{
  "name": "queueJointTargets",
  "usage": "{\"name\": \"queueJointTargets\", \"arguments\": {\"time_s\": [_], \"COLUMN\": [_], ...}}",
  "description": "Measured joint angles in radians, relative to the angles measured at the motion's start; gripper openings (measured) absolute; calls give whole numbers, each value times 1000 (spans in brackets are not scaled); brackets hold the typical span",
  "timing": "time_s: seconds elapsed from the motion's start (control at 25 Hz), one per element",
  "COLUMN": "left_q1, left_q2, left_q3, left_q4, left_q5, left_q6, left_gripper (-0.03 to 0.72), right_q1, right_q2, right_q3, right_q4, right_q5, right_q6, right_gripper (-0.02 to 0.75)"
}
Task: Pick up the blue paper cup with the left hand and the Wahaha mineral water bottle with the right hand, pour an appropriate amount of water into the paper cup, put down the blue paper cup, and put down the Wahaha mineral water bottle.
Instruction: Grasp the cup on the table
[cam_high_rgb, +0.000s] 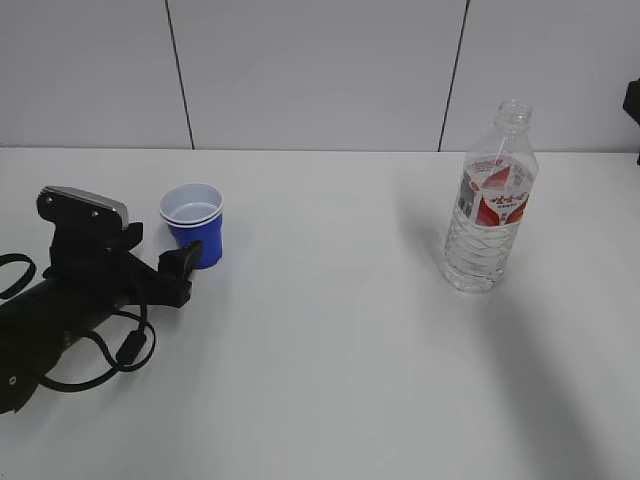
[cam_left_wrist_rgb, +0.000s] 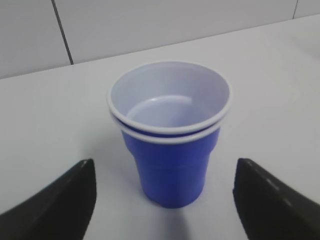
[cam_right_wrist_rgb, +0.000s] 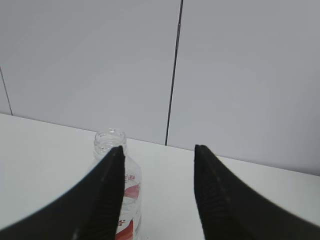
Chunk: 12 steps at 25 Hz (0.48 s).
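Tapered blue paper cup (cam_left_wrist_rgb: 170, 145) between spread left fingers (cam_left_wrist_rgb: 60, 205); right fingers (cam_right_wrist_rgb: 220, 200) apart, apparently empty.

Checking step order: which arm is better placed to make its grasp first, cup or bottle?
Left. The left hand is open with the blue paper cup centred between its fingers. The right hand sits above and off to one side of the bottle.

My blue paper cup (cam_high_rgb: 194, 224), white inside with a doubled rim, stands upright on the left. The Wahaha mineral water bottle (cam_high_rgb: 491, 205), clear, capless, red-and-white labelled, stands upright well apart, right.
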Motion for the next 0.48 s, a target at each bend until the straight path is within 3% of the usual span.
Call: {"name": "queueJointTargets", "arguments": {"time_s": [0.48], "left_q1": [0], "left_q2": [117], "left_q3": [-106], "left_q4": [-1], "left_q5": [-4], "left_q6": [-66], "left_gripper": [652], "right_q1": [0], "right_q2": [0], "right_q3": [0], "right_q4": [0], "right_q5": [0], "right_q6": [2], "right_gripper": [349]}}
